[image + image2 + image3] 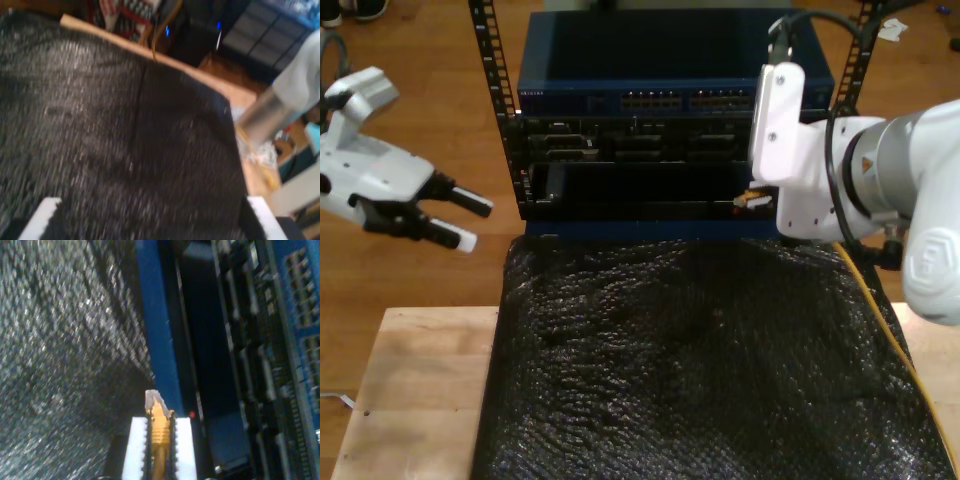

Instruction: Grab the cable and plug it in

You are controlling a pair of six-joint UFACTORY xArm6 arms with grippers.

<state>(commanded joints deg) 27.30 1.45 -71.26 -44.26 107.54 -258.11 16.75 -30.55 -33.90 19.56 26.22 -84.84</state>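
Note:
The orange-yellow cable (159, 440) is pinched between the white pads of my second gripper (159, 426), its clear plug (156, 401) sticking out toward the equipment rack (235, 365). In the exterior view my second gripper (762, 201) holds the plug (750, 200) just in front of the rack's lower dark shelf, on the exterior view's right, while the cable (882, 305) trails down past the mat's edge. My first gripper (474, 223) hovers open and holding nothing at the exterior view's left, beside the rack. Its fingertips (46, 212) frame the black mat.
A black bubble-wrap mat (690, 350) covers most of the wooden table (410, 390). The rack (670, 100) stands behind it with a blue switch and rows of ports (660, 100). My second arm (285, 100) appears across the mat in the first wrist view.

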